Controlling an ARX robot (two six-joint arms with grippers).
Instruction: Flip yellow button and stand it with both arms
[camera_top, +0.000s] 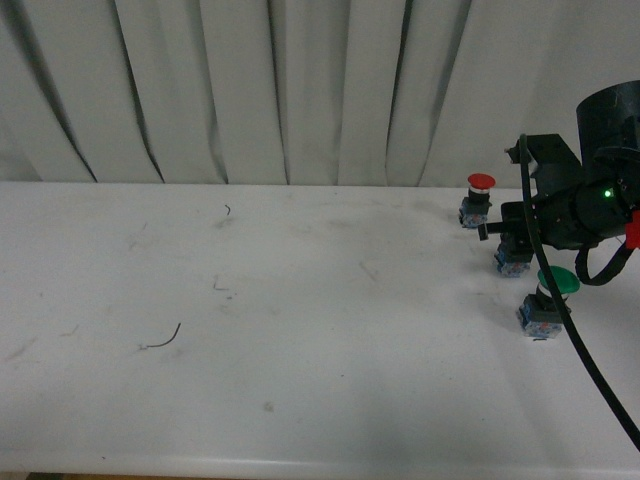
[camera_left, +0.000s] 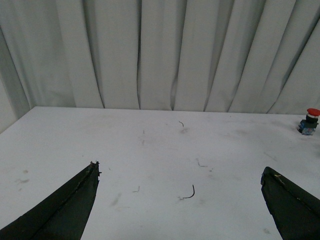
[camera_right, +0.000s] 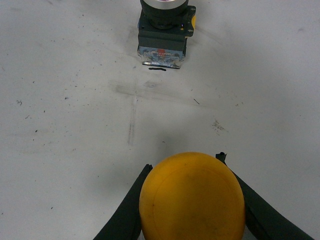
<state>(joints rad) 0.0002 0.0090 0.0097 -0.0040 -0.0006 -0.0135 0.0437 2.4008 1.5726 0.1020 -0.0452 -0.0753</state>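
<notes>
- Yellow button (camera_right: 192, 196) — held at its cap between your right claw (camera_right: 190, 200) fingers, far right of the bench (camera_top: 300, 300), between red button (camera_top: 480, 183) and green button (camera_top: 557, 282).
- Left claw (camera_left: 180, 200) — spread wide, empty, well apart.
- Step: grasp made; next, you likely lift and bring the left in.

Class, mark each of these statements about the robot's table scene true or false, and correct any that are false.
1. The right tool has the yellow button between its fingers. True.
2. The left tool holds the red-capped switch. False: it is open and empty, with the switch far off.
3. The green-capped switch stands with its cap up. True.
4. The table is green. False: it is white.
</notes>
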